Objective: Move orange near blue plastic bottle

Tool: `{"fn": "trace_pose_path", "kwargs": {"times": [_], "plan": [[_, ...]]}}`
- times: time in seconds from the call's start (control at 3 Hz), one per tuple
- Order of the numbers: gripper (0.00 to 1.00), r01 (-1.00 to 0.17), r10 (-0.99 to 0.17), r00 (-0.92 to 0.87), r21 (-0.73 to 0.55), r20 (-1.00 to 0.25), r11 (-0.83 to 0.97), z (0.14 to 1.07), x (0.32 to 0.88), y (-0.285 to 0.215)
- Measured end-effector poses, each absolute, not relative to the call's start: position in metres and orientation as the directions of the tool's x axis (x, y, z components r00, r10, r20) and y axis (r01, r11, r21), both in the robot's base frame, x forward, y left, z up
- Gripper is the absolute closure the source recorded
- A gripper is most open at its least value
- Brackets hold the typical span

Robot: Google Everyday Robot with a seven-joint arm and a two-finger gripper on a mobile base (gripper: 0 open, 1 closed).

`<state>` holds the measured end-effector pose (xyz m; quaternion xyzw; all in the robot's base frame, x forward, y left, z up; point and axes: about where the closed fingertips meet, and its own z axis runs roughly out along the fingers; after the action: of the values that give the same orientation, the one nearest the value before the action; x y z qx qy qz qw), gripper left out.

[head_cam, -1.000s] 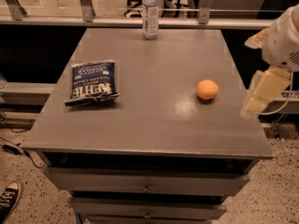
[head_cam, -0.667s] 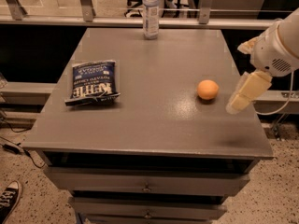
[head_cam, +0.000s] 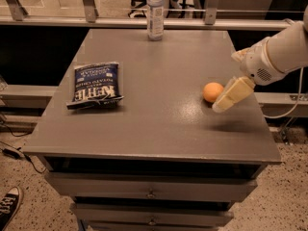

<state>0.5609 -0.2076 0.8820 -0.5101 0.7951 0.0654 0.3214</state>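
The tall clear bluish plastic bottle with a white cap stands upright at the far edge of the flat grey desk; it seems to hold clear liquid, but the view is not good enough to be sure. The flat dark-blue crinkled chip bag lies on the left side and looks closed. The small, round, smooth orange rests on the right part of the desk, well apart from the bottle. The cream-coloured end effector hangs tilted just beside the orange, on its right and near the right edge. Its fingers are apart. Wide bare surface lies between the orange and the bottle. The drawers below are closed.
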Motion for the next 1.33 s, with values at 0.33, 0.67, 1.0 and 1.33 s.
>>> {"fn": "trace_pose_path", "kwargs": {"times": [0.33, 0.67, 1.0, 1.33], "plan": [[0.0, -0.848, -0.741, -0.28, -0.205, -0.61, 0.489, 0.867, 0.568, -0.198], [0.07, -0.846, -0.717, -0.293, -0.178, -0.632, 0.502, 0.855, 0.57, -0.189], [0.28, -0.845, -0.695, -0.311, -0.145, -0.649, 0.514, 0.844, 0.568, -0.18], [0.53, -0.841, -0.678, -0.329, -0.122, -0.657, 0.527, 0.838, 0.568, -0.177]]}}
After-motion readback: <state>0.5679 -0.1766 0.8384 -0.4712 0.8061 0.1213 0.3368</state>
